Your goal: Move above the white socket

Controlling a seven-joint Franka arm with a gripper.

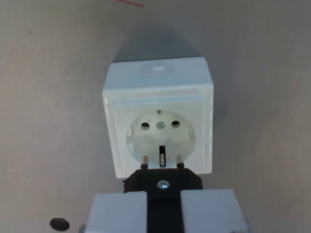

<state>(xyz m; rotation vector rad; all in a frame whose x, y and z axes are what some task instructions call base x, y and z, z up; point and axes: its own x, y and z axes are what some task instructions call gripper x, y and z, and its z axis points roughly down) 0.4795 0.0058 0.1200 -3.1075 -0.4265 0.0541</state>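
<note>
- White hard plastic: the white socket (158, 119) sits on the beige worktop (48, 97), mid-frame, just beyond the pincer (164, 204). It looks rigid and light with a smooth, likely slippery shell; its flat side walls would be the best place to take hold, though the task needs only hovering.
- The pincer is clenched on a black plug (163, 182), whose two pins point at the socket's lower rim.
- The plug's body is mostly hidden between the pale fingers (116, 211).
- A dark spot (59, 224) lies well left of the socket; I cannot identify it.
</note>
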